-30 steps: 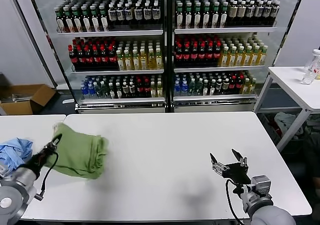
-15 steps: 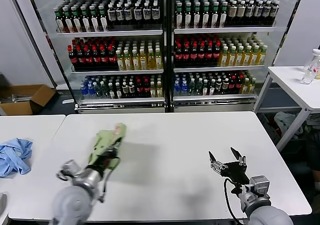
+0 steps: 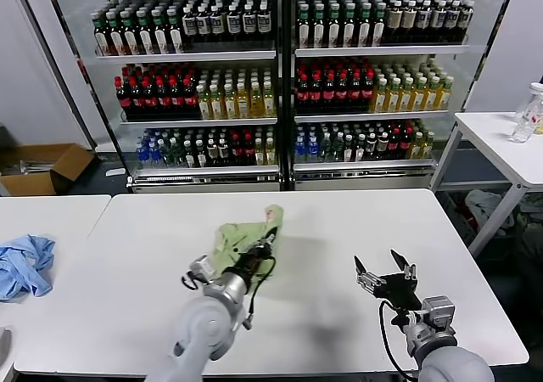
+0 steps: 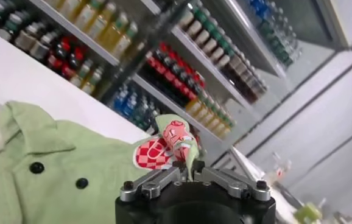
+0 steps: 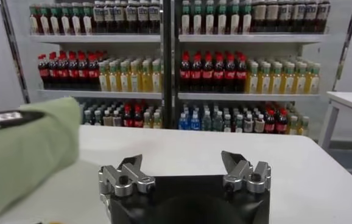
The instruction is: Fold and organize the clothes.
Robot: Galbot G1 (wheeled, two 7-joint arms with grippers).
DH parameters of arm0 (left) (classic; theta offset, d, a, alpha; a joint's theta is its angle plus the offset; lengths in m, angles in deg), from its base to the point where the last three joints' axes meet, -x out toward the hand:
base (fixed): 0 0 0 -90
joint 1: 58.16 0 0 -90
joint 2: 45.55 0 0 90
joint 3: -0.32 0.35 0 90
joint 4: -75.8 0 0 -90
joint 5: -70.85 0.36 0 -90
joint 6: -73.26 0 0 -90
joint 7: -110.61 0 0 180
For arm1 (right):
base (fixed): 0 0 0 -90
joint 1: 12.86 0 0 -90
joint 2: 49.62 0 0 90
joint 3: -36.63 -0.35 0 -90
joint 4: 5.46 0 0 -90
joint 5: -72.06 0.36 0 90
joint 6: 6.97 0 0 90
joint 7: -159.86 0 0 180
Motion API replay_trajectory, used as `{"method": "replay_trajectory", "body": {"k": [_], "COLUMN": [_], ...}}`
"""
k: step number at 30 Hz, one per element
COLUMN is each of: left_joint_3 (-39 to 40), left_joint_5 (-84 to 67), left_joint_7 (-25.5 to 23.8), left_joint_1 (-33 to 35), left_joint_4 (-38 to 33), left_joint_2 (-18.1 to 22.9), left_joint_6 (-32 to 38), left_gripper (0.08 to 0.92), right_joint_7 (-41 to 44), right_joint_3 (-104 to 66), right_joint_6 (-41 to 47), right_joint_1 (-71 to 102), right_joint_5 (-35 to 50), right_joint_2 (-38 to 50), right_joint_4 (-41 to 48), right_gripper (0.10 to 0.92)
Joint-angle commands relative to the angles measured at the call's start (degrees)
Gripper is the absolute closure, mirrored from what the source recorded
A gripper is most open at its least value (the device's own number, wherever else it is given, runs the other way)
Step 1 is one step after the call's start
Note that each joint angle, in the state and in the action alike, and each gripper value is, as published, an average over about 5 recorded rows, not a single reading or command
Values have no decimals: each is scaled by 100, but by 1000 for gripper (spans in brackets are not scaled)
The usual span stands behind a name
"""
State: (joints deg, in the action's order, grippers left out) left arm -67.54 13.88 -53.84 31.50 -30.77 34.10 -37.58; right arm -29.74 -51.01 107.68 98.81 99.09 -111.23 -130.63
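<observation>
Looked like a shop mock-up or a test lab staged as a store. Back wall was taken up by two glass-fronted drink coolers [image 3: 280,76], shelves packed with rows of bottles [image 3: 182,93] sorted by colour: dark, red-capped, yellow, blue. Same shelving showed in both wrist views. In front stood plain white tables [image 3: 339,229], one more off to the robot's right [image 3: 501,144] with a clear bottle [image 3: 528,115] on it. An open cardboard box [image 3: 42,165] sat on the dark floor at the far left. Walls were bare and grey-white. No checkout, signs or price tags could be made out.
</observation>
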Motion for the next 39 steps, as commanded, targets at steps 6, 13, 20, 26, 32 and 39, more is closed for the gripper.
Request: {"method": "replay_trajectory", "body": {"k": [6, 13, 20, 26, 32, 39], "left_joint_3": [357, -551, -1635, -1915, -1895, -1864], "left_joint_5": [1306, 1618, 1979, 2105, 2158, 2207], "left_joint_7": [-771, -670, -591, -619, -631, -638], "left_joint_1": [94, 521, 1158, 1470, 1442, 1582], "left_joint_4": [-96, -527, -499, -365, -315, -262], "left_joint_2": [161, -463, -1090, -1123, -1140, -1102], "left_joint_6": [84, 438, 804, 1075, 1212, 1331], "left_gripper": [702, 503, 304, 186, 177, 177], "right_joint_7": [22, -82, -349, -558, -676, -722], "right_joint_3": [414, 989, 1723, 1903, 2105, 2267], "right_joint_6": [19, 206, 550, 523, 462, 475], "right_joint_1": [-654, -1398, -2372, -2982, -3357, -3656], "right_joint_5": [176, 543, 802, 919, 1031, 1126], "right_joint_2": [13, -171, -811, -1296, -1540, -1559], "right_joint_4": [327, 968, 2076, 3146, 3835, 4256], "right_gripper": [203, 203, 203, 203, 203, 328]}}
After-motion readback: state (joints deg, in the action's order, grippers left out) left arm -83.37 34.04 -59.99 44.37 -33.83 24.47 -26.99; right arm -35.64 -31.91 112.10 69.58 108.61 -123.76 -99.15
